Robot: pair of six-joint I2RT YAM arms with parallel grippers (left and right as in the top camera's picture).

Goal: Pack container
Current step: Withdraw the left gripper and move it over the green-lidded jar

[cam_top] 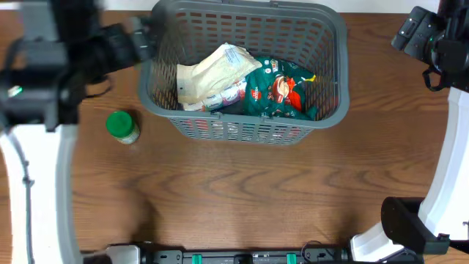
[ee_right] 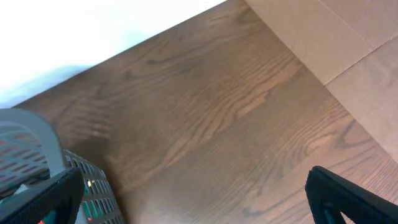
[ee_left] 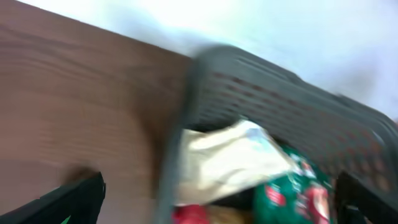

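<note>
The container [cam_top: 242, 128], a dark-grey slotted basket, stands at the back middle of the table. Inside lie a cream bag [cam_top: 212, 77] and a green and red bag [cam_top: 282, 92]. A jar with a green lid [cam_top: 122, 126] stands on the table to the container's left. My left gripper [cam_top: 145, 40] hovers open at the container's left rim. The left wrist view is blurred but shows the rim [ee_left: 186, 93], cream bag [ee_left: 230, 162] and green bag [ee_left: 298, 193] between the wide-apart fingers. My right gripper [cam_top: 414, 33] hangs open over bare table, right of the container.
Brown wooden table [cam_top: 256, 191] runs in front of the basket. In the right wrist view the container's corner [ee_right: 34, 134] sits by the left finger [ee_right: 40, 199], and a beige cardboard surface [ee_right: 336, 37] borders the table. Arm bases stand at both front corners.
</note>
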